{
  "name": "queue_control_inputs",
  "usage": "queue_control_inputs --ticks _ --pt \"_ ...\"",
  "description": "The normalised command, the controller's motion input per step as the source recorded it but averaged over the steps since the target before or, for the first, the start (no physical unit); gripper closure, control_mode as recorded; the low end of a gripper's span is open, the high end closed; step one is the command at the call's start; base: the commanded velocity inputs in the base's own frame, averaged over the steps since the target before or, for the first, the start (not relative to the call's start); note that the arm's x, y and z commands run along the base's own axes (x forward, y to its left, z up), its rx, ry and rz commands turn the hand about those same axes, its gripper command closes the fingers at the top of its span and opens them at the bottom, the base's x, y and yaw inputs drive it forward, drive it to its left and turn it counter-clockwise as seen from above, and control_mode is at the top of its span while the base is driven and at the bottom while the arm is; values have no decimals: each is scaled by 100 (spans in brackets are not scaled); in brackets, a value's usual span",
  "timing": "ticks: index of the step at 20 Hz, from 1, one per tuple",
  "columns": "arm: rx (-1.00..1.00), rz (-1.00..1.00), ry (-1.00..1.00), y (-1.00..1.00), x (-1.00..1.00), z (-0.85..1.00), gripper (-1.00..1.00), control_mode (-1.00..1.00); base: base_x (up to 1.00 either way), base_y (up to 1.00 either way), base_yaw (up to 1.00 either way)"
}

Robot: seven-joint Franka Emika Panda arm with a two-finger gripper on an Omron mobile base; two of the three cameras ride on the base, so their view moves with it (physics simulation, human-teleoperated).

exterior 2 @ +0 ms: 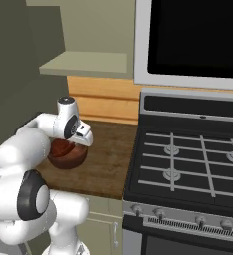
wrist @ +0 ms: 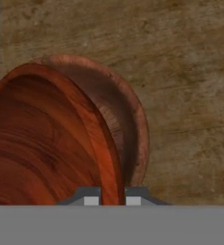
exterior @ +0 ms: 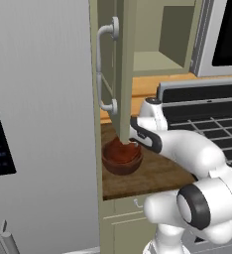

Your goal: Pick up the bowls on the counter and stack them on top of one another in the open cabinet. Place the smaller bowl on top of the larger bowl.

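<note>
I have the pincer (wrist: 112, 197) clenched on the shallow reddish-orange glossy bowl's (wrist: 47, 143) rim — the deeper dark brown bowl (wrist: 128, 119) sits just beneath.

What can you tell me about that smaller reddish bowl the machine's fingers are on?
The smaller bowl is glossy reddish-orange with wood-like grain, shallow and saucer-like. The gripper is shut on its rim, one fingertip on each side. It is tilted and sits over or inside the larger bowl, which stands on the counter.

Smaller bowl (wrist: 47, 148) tilted, reddish, over deep dark larger bowl (exterior: 122, 163) on wooden counter (exterior: 152, 173)
</note>
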Motion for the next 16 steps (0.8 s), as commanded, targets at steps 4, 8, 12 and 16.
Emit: queue_control_inputs --ticks 4,8,12,16 --pt "0 0 2 3 0 -43 100 -100 0 0 0" --pt "0 0 0 0 3 -29 100 -100 0 0 0" --pt "0 0 0 0 4 -26 100 -100 0 0 0" --pt "0 0 0 0 0 -6 100 -100 0 0 0"
